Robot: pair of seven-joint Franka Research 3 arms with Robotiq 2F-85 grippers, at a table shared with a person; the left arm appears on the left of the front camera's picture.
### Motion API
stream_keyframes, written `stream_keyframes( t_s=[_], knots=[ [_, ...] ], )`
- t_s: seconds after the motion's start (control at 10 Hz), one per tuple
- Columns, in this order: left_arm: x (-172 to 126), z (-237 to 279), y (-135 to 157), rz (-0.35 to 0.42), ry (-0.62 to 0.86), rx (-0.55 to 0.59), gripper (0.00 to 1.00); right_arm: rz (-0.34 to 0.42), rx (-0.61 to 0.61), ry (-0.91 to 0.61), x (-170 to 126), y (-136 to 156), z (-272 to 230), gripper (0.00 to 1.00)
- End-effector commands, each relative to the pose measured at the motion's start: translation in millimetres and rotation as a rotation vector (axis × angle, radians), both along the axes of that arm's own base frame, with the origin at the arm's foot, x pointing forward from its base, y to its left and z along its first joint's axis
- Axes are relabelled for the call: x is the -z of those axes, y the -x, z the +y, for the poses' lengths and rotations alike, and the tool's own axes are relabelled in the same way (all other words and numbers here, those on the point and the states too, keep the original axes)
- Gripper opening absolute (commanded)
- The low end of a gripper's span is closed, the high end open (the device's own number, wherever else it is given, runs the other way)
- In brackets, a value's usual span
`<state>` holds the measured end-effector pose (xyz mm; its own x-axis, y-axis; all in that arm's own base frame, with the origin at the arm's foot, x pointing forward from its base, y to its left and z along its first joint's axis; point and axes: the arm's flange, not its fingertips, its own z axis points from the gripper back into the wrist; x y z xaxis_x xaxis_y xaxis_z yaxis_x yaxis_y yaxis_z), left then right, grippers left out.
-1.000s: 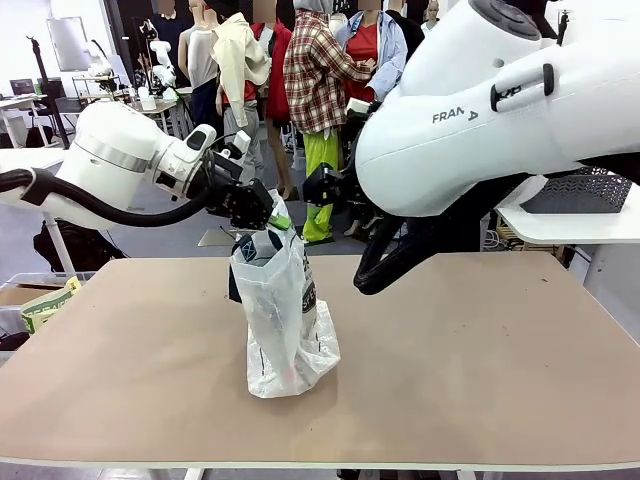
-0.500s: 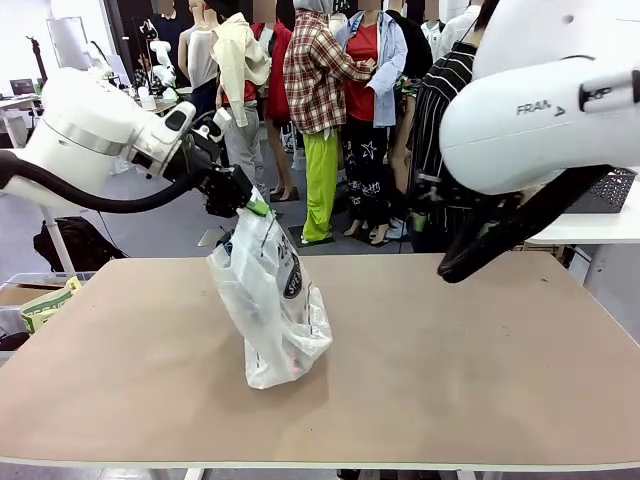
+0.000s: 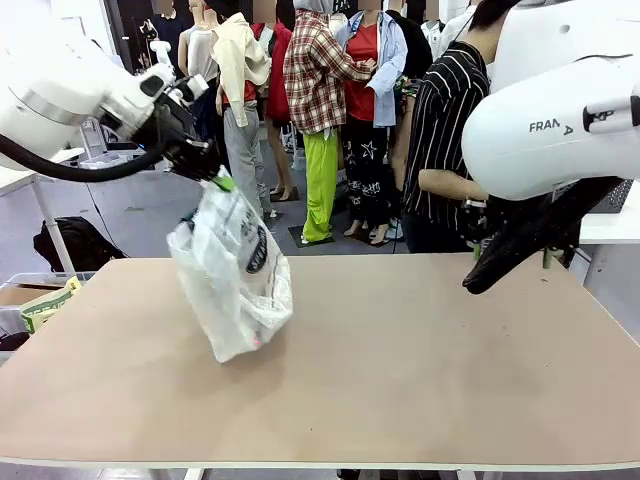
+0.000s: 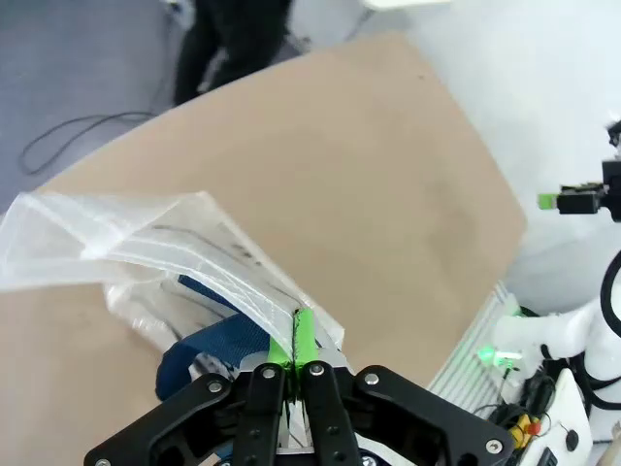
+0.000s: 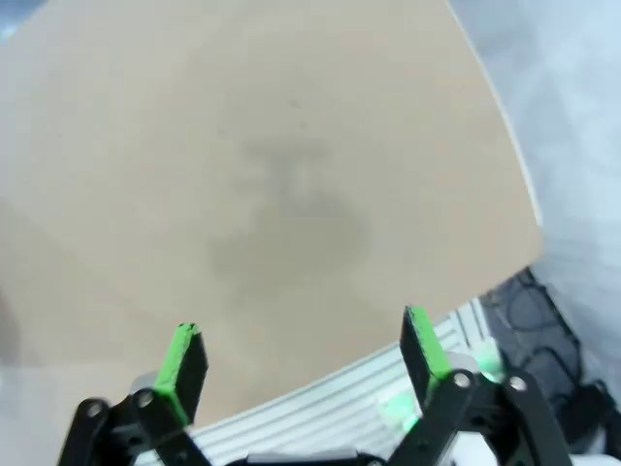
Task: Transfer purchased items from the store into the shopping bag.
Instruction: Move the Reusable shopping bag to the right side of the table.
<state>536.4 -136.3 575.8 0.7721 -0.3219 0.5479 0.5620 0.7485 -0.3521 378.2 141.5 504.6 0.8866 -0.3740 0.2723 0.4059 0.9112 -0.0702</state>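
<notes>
The shopping bag (image 3: 232, 270), crinkly translucent white with a black oval logo, hangs tilted over the table's left half. My left gripper (image 3: 205, 165) holds it by the top. In the left wrist view that gripper (image 4: 301, 342) is shut, its green pads pinching a fold of the bag (image 4: 146, 248) beside a dark blue item (image 4: 213, 345). The dark blue item shows in the bag's open mouth. My right gripper (image 5: 301, 340) stands open over bare tabletop (image 5: 243, 146) near a corner, nothing between its fingers. The right arm (image 3: 560, 130) is high at the right.
A person in a striped shirt (image 3: 445, 130) stands at the table's far edge, right of centre. A dark lattice basket (image 3: 612, 192) sits on a white side table at the right. A printed box (image 3: 45, 305) lies low beyond the left edge.
My left gripper has risen and moved left, taking the bag up and tilting it. The right arm has drawn back to the right, uncovering the person in the striped shirt.
</notes>
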Motion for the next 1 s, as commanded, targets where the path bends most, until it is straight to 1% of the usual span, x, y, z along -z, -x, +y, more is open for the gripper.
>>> stream_keyframes(
  t_s=[0.0,0.2,0.3,0.4,0.5,0.6,0.8,0.9],
  knots=[
    [-39,31,-8,0.018,-0.062,-0.106,0.0,0.039,0.058,-0.003,14,-6,-5,1.0],
    [-66,81,-15,0.054,-0.083,-0.241,0.0,0.066,0.087,-0.047,32,-11,-13,1.0],
    [-74,97,-16,0.064,-0.093,-0.26,0.0,0.048,0.041,-0.007,16,-5,-10,1.0],
    [-80,109,-16,0.088,-0.131,-0.317,0.0,0.048,0.041,-0.007,16,-5,-10,1.0],
    [-85,122,-17,0.126,-0.179,-0.345,0.0,0.048,0.041,-0.007,16,-5,-10,1.0],
    [-88,134,-18,0.146,-0.194,-0.371,0.0,0.048,0.041,-0.007,16,-5,-10,1.0],
    [-72,149,-18,0.248,-0.263,-0.423,0.0,0.048,0.041,-0.007,16,-5,-10,1.0],
    [-59,154,-18,0.262,-0.291,-0.438,0.0,0.048,0.041,-0.007,16,-5,-10,1.0]
  ],
)
